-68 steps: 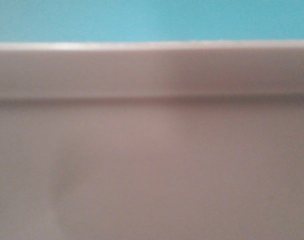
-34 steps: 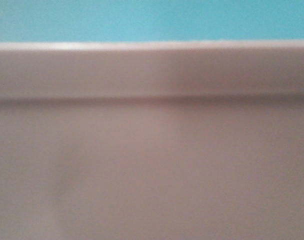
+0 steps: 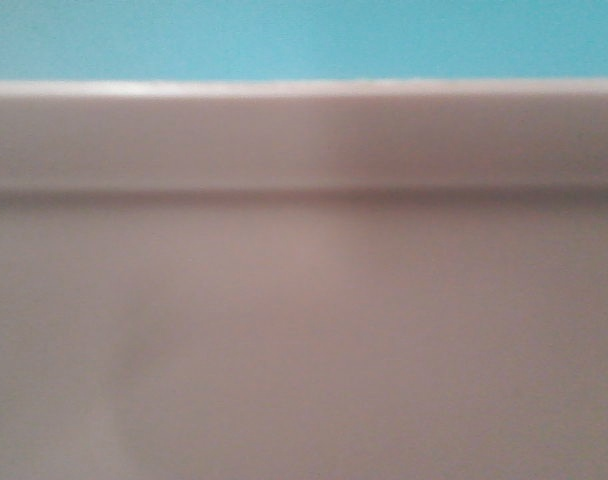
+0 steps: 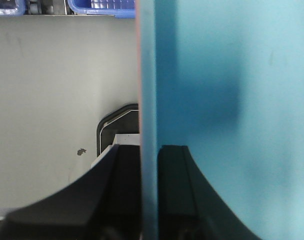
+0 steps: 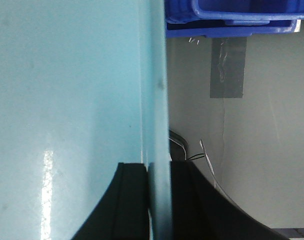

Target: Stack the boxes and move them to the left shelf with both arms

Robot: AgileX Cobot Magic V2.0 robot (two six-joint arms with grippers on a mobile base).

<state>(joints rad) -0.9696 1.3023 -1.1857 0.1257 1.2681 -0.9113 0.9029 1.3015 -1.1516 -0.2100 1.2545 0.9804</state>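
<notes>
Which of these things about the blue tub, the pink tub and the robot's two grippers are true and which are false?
1. The left gripper pinches the turquoise tub's wall between its fingers. True.
2. The right gripper hangs open, holding nothing. False: its fingers clamp the same tub's wall.
3. The front camera sees a pink tub up close, with turquoise above its rim. True.
4. The bins at the top of the right wrist view are red. False: they are dark blue.
5. A grey strip of tape sticks on the pale surface under those bins. True.
</notes>
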